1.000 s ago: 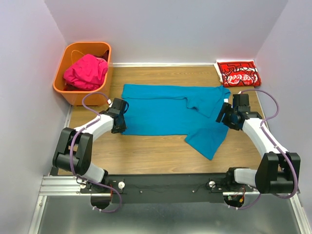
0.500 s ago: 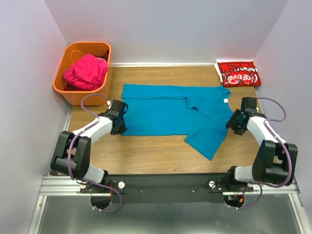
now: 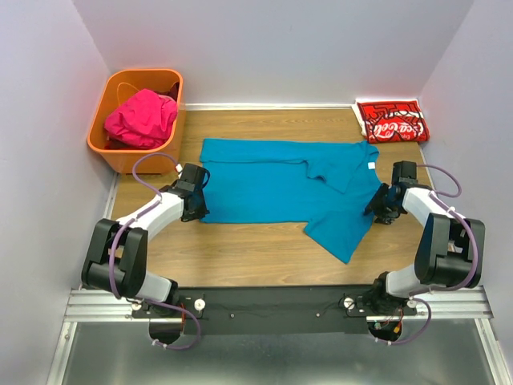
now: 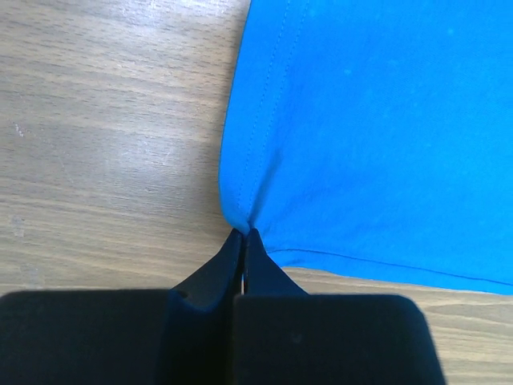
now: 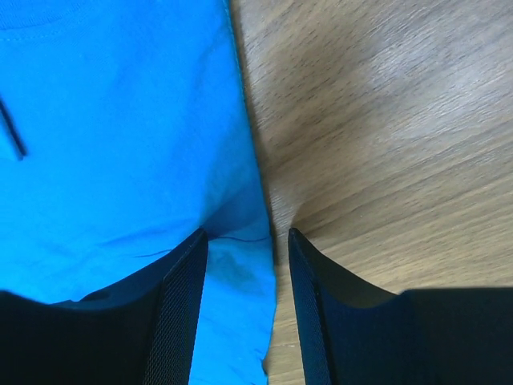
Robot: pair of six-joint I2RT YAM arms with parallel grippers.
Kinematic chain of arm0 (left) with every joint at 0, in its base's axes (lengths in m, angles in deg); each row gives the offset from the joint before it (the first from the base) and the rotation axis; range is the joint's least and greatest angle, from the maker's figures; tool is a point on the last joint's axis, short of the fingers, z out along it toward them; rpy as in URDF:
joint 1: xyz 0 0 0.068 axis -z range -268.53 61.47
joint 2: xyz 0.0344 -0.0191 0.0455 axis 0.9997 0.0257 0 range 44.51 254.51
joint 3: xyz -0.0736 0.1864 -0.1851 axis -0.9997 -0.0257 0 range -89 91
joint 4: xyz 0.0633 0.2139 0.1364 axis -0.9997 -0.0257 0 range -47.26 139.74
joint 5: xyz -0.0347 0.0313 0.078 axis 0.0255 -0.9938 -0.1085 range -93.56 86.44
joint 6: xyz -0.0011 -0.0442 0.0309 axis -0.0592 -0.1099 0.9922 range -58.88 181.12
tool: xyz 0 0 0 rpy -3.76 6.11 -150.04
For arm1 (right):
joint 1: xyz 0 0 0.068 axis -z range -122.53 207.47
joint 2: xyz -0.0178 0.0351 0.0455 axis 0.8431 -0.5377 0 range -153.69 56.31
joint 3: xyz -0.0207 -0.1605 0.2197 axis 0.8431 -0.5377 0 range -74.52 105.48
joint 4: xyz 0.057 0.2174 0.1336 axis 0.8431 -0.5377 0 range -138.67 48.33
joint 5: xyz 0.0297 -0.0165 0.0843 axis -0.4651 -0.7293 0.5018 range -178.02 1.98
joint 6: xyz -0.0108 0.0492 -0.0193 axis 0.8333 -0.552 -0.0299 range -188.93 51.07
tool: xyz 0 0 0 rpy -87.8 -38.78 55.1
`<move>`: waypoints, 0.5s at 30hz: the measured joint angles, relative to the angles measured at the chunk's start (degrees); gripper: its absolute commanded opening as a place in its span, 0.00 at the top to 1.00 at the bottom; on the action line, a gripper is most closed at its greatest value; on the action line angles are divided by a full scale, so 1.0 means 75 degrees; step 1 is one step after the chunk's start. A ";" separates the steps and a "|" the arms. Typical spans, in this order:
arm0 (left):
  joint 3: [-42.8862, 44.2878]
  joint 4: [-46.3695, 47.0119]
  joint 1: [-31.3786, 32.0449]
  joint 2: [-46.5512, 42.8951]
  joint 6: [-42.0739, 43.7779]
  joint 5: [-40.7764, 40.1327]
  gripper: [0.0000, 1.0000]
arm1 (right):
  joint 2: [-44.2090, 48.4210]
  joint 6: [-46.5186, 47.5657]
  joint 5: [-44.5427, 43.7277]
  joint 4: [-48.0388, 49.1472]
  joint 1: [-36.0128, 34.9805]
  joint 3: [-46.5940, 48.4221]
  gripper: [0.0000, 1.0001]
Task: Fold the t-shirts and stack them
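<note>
The teal-blue t-shirt lies spread across the wooden table, one part folded over at its right and a flap hanging toward the front. My left gripper is shut on the shirt's front left corner. My right gripper is open at the shirt's right edge, one finger over the cloth, the other over bare wood. The red Coca-Cola t-shirt lies folded at the back right. The magenta-pink t-shirt is bunched in the orange basket.
The orange plastic basket stands at the back left corner, close to my left arm. Walls close the table on the left, back and right. Bare wood shows in front of the teal shirt.
My right gripper has moved right off the shirt's edge, then come back down to it, lower and nearer the front. My left gripper has stayed on the corner.
</note>
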 measured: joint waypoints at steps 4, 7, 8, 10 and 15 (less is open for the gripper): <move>0.0000 0.0000 0.0000 -0.0085 0.0023 0.0000 1.00 | -0.0041 -0.0009 0.0020 0.0038 0.0000 0.0000 0.68; 0.0000 -0.0006 0.0000 -0.0085 0.0026 0.0000 1.00 | -0.0093 -0.0029 0.0020 0.0090 0.0000 0.0003 0.88; 0.0000 -0.0003 0.0000 -0.0087 0.0029 0.0000 1.00 | -0.0128 -0.0067 0.0026 0.0111 0.0000 0.0006 0.93; 0.0000 -0.0035 0.0000 -0.0096 0.0032 0.0000 1.00 | -0.0137 -0.0093 0.0052 0.0146 0.0000 0.0003 1.00; 0.0119 -0.0388 0.0000 -0.0254 0.0050 0.0000 1.00 | -0.0047 -0.0119 0.0085 -0.0020 0.0096 -0.0012 1.00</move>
